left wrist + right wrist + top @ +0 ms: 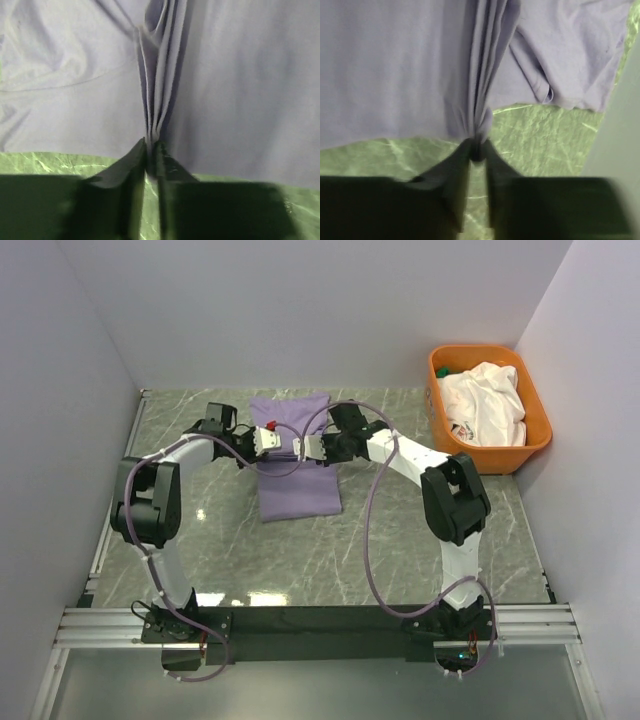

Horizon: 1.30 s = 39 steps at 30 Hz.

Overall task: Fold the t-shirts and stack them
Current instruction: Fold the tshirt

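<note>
The lavender t-shirt point(300, 490) lies folded into a narrow strip on the green marble table point(400, 550), running away from the arms. My left gripper point(272, 440) and right gripper point(305, 447) meet over its middle, facing each other. In the left wrist view the left gripper point(151, 145) pinches a bunched ridge of the lavender t-shirt point(240, 90) between its tips. The right gripper point(477, 147) likewise holds a gathered fold of the lavender t-shirt point(385, 75) at its tips. A white t-shirt point(485, 405) lies crumpled in the orange tub point(490, 458).
The orange tub stands at the back right, close to the right wall. White walls enclose the table on the left, back and right. A metal rail point(320, 625) runs along the near edge by the arm bases.
</note>
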Motion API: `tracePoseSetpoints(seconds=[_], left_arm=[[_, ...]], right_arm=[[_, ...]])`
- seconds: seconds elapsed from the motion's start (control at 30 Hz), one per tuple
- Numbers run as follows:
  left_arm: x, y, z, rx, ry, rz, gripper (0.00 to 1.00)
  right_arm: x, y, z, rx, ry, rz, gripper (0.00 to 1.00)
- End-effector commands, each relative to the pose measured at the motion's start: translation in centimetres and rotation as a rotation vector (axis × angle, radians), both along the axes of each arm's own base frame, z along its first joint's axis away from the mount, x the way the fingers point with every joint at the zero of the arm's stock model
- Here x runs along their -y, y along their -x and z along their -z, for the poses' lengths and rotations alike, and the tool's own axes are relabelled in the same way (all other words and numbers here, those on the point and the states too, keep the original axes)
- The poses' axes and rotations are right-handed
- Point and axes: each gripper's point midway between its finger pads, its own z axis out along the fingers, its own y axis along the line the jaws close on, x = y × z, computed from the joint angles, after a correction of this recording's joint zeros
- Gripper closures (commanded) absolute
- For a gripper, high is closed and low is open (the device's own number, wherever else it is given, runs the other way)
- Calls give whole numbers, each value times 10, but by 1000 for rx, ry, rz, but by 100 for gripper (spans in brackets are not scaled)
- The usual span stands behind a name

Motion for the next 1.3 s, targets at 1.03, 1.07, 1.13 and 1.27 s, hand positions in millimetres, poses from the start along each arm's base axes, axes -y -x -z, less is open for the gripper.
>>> tracePoseSetpoints(seconds=[1.03, 1.07, 1.13, 1.27], left_arm=[[23, 149, 26, -63, -21, 112, 46], [24, 149, 30, -90, -22, 98, 47], [27, 149, 29, -106, -19, 105, 49], [27, 157, 42, -147, -58, 107, 52]], right_arm=[[4, 142, 52, -137, 0, -97, 52], [4, 143, 57, -147, 11, -101, 52], [3, 142, 61, -146, 23, -109, 53], [5, 140, 70, -163, 60, -100, 64]])
